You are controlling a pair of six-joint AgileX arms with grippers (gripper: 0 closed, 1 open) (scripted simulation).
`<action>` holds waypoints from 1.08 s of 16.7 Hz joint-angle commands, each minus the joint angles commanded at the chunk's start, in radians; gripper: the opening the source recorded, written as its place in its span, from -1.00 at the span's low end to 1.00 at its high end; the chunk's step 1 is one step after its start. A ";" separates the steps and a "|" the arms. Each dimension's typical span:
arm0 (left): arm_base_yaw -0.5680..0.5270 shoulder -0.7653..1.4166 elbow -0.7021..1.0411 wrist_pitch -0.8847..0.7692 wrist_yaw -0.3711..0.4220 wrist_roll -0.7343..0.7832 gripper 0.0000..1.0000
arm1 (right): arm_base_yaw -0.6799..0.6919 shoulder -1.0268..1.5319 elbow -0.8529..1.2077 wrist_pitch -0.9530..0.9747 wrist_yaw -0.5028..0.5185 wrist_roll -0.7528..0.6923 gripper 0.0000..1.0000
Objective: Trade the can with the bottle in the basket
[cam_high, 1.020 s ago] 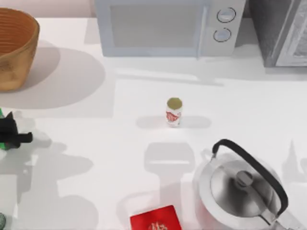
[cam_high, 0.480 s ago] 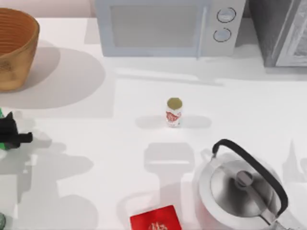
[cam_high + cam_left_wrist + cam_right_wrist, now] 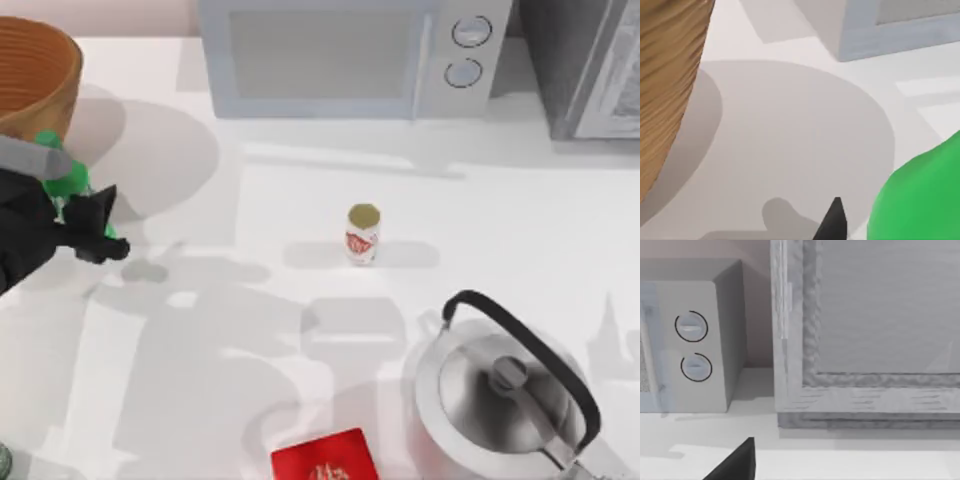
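A white microwave point(image 3: 345, 58) with two round dials stands at the back of the white counter point(image 3: 250, 330), with a grey cabinet point(image 3: 590, 65) just beside it at the right. A steel kettle point(image 3: 510, 395) with a black handle sits front right, a flat red box point(image 3: 325, 458) at the front edge.

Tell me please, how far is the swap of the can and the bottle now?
Done: the bottle is out of the basket. In hand: the left gripper holds it just beside the basket, jaws closed on it. Left: put it down, then move the can, standing mid-table, into the basket.
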 joint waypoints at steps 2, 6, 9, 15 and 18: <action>-0.032 -0.035 0.121 -0.166 0.068 0.013 -1.00 | 0.000 0.000 0.000 0.000 0.000 0.000 1.00; 0.012 -0.071 0.420 -0.509 0.101 0.032 -1.00 | 0.000 0.000 0.000 0.000 0.000 0.000 1.00; 0.104 -0.065 0.642 -0.718 0.045 0.032 -1.00 | 0.000 0.000 0.000 0.000 0.000 0.000 1.00; 0.249 -0.032 0.916 -0.930 -0.110 0.013 -1.00 | 0.000 0.000 0.000 0.000 0.000 0.000 1.00; 0.259 -0.030 0.930 -0.942 -0.121 0.011 -1.00 | 0.000 0.000 0.000 0.000 0.000 0.000 1.00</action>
